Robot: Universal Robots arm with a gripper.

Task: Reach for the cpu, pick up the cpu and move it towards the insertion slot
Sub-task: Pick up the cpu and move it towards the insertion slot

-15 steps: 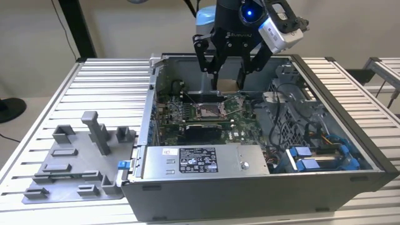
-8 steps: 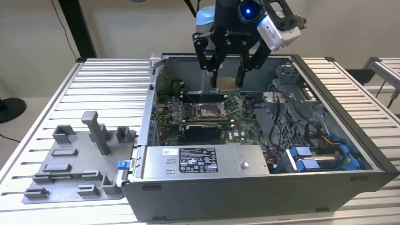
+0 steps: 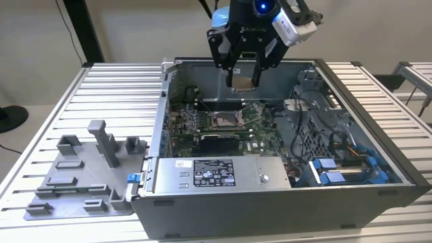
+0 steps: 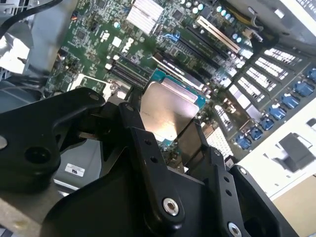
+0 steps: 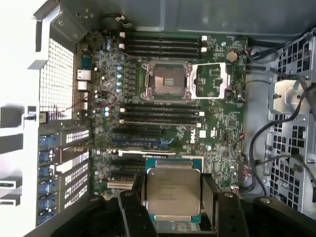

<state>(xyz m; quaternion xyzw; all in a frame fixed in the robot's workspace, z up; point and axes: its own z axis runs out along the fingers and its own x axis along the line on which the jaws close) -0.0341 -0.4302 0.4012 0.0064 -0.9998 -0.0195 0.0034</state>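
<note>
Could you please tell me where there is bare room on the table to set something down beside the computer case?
The ribbed table is bare beyond the grey fixture plate, on the exterior view's left of the computer case. Inside, boards and cables crowd it; the gripper holds the cpu there.

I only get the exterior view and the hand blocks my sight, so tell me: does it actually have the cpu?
Observer: Yes. In both wrist views the cpu sits clamped between the fingers of the hand, silvery face showing.
Operator: Is the insertion slot ready?
Observer: In the first wrist view the insertion slot lies uncovered, its metal frame swung aside beside it.
Operator: Is the cpu over the slot?
Observer: Not there; in that view it hangs off to one side, over the expansion slots.
</note>
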